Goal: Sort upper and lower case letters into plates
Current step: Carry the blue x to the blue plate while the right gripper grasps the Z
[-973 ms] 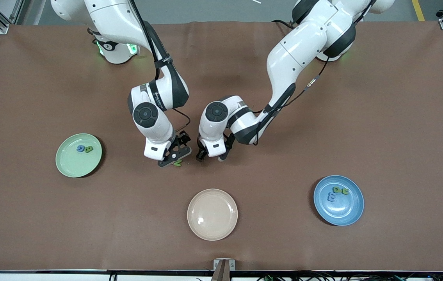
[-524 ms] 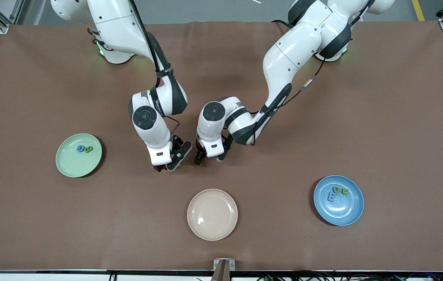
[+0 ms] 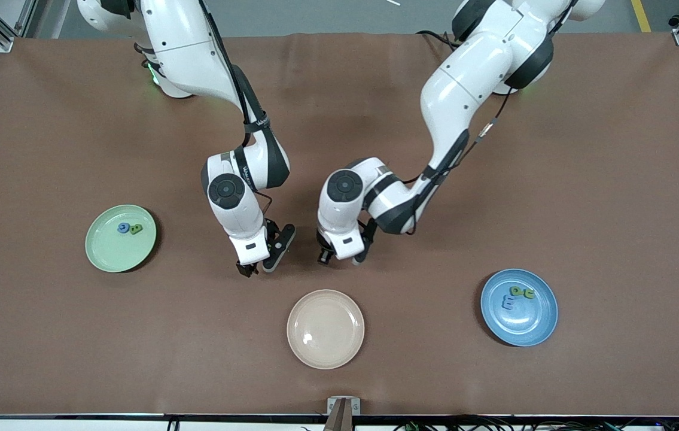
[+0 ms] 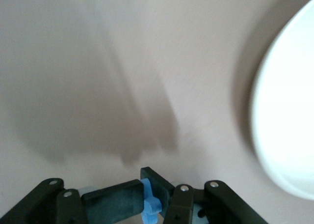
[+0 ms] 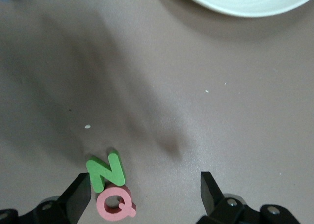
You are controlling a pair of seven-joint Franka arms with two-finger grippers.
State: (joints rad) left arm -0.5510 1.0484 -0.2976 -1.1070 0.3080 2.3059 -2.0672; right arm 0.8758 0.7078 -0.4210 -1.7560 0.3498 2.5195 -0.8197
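Pinching a blue letter [image 4: 151, 208] by its edge over the table [image 3: 495, 179], the left claw [image 4: 147, 202] risked dropping it; the spread right claw [image 5: 142, 194] straddled the green N [image 5: 105, 171] touching the pink Q [image 5: 115, 203], risking grabbing both.

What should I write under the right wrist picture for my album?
Open right gripper low over the brown table, a green N and pink Q by one finger, a pale plate nearby.

I see a brown table [image 3: 614, 179] carrying three plates: a green plate [image 3: 106, 251] toward the right arm's end, a blue plate [image 3: 530, 326] toward the left arm's end, and a beige plate [image 3: 325, 328] between them, nearest the front camera. A green N [image 5: 105, 171] and a pink Q [image 5: 116, 205] lie touching on the table mid-way.
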